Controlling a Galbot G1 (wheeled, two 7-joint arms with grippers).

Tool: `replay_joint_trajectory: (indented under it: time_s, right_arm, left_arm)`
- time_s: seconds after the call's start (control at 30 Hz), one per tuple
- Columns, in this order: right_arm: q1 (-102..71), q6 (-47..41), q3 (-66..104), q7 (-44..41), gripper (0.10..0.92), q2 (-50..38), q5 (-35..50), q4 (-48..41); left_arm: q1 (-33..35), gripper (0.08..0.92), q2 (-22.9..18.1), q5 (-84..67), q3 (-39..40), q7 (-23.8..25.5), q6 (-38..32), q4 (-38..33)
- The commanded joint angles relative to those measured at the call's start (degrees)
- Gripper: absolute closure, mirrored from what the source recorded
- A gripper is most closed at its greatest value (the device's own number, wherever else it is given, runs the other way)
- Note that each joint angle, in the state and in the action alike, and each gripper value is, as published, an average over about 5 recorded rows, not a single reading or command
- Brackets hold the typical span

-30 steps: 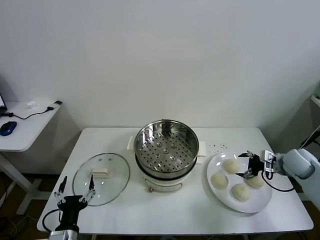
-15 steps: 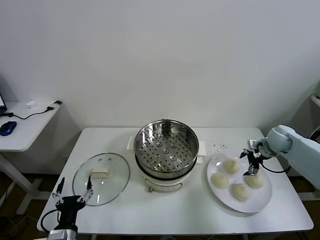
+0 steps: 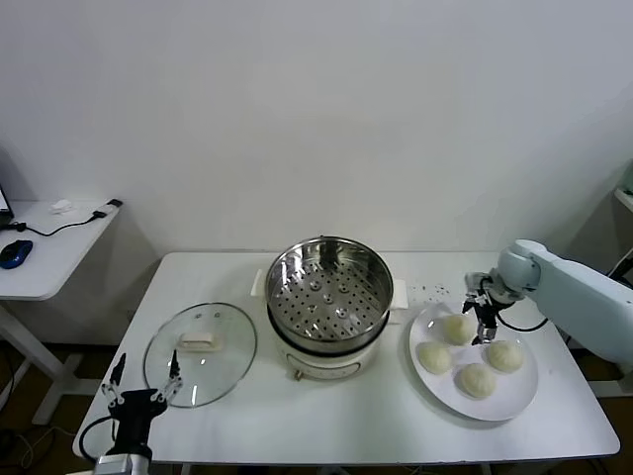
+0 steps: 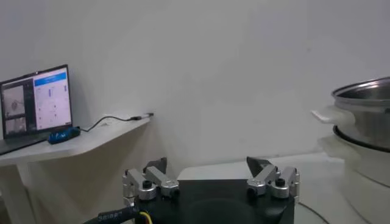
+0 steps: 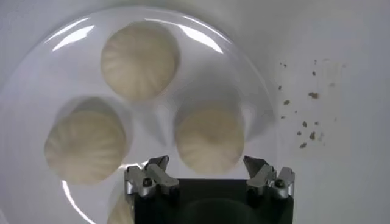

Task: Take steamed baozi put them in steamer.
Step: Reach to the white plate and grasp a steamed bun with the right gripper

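Baozi (image 3: 458,329), four of them, all sit on the white plate (image 3: 514,396) at the table's right; none is in the steamer (image 3: 328,294) yet. Going left to right: the left gripper (image 3: 144,392) waits with fingers spread at the table's front-left corner, near the glass lid (image 3: 201,353), which lies off the pot so the perforated tray is free. The steamer stands mid-table. The right gripper (image 5: 207,173) hangs with jaws wide and empty above the bun at the back of the plate, apparently lining up to grasp it.
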Motion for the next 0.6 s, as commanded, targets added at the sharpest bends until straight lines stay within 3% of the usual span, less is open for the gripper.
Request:
replay_joint_trajectory:
  time_s: [0.03, 0.27, 0.6]
  right_arm:
    - [0.55, -0.12, -1.36, -0.37, 0.203, 2.62, -0.13, -2.09]
    - [0.25, -0.09, -0.92, -0.43, 0.225, 3.65, -0.57, -2.97]
    - [0.53, 0.14, -0.57, -1.27, 0.381, 3.07, -1.18, -2.79]
  left_arm:
    - [-0.03, 0.177, 0.05, 0.07, -0.04, -0.08, 0.05, 0.09]
    - [0.38, 0.177, 0.07, 0.07, -0.07, -0.15, -0.11, 0.21]
    - [0.98, 0.177, 0.21, 0.07, -0.05, -0.26, -0.33, 0.23]
